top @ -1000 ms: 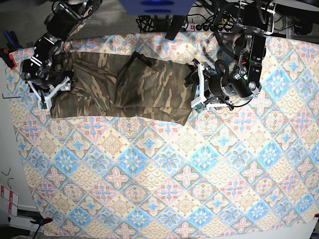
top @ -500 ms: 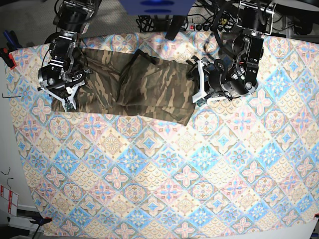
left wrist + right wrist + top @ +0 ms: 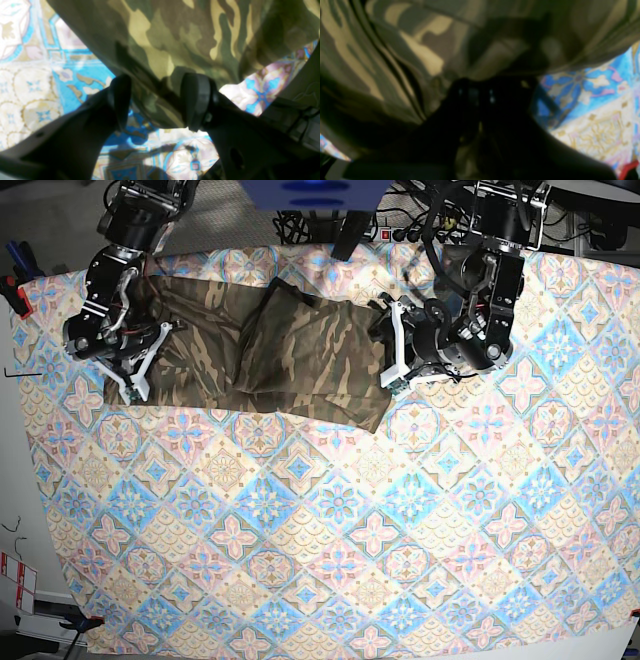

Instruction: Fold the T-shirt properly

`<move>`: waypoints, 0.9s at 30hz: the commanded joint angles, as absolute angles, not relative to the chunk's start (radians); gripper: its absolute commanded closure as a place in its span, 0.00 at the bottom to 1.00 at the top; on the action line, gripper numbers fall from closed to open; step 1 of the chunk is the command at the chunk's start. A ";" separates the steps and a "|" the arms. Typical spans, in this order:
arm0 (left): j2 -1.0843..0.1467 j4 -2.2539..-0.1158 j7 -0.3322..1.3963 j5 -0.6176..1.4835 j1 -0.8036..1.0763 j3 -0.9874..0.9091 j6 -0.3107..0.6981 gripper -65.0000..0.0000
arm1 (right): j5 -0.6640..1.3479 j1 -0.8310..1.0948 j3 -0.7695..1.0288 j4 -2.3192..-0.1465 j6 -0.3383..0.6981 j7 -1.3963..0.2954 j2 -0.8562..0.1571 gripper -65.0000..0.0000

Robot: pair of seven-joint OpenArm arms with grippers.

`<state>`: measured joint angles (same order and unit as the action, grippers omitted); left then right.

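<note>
Left jaws parted around the T-shirt (image 3: 160, 50) edge.

A robotics lab workspace: two black robot arms (image 3: 470, 290) mounted at the far edge of a table draped in a blue, pink and cream tile-patterned cloth (image 3: 340, 530), with bundled cables and a power strip (image 3: 395, 228) behind them and red clamps (image 3: 14, 292) pinning the cloth at the left edge.
</note>
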<state>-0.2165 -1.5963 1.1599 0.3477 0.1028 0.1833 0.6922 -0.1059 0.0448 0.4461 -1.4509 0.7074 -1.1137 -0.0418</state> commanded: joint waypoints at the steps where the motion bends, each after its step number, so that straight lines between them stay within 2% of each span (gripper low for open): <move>1: -0.205 -1.609 1.145 0.369 0.096 0.200 0.698 0.52 | -0.145 0.010 0.472 -1.440 0.698 -1.115 -0.053 0.97; 7: -0.125 -1.589 1.144 0.366 0.077 0.249 0.698 0.52 | -0.309 -0.208 0.588 -1.184 0.698 -1.092 -0.114 0.97; 13: -0.012 -1.425 1.144 0.266 -0.002 0.243 0.698 0.52 | -0.337 -0.326 0.621 -0.995 0.698 -1.013 -0.185 0.97; 16: 0.016 -1.411 1.144 0.237 -0.013 0.243 0.698 0.52 | -0.337 -0.371 0.647 -0.915 0.698 -0.989 -0.216 0.97; 20: 0.016 -1.412 1.144 0.232 -0.018 0.243 0.698 0.52 | -0.338 -0.371 0.657 -0.960 0.698 -1.021 -0.231 0.97; 27: 0.012 -1.408 1.144 0.231 -0.022 0.242 0.698 0.52 | -0.332 -0.274 0.590 -1.202 0.698 -1.115 -0.229 0.96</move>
<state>0.0109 -1.3975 1.1404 0.2352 -0.0086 0.2428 0.6968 -0.3344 -0.2382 0.5941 -1.1759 0.7059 -1.1370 -0.2077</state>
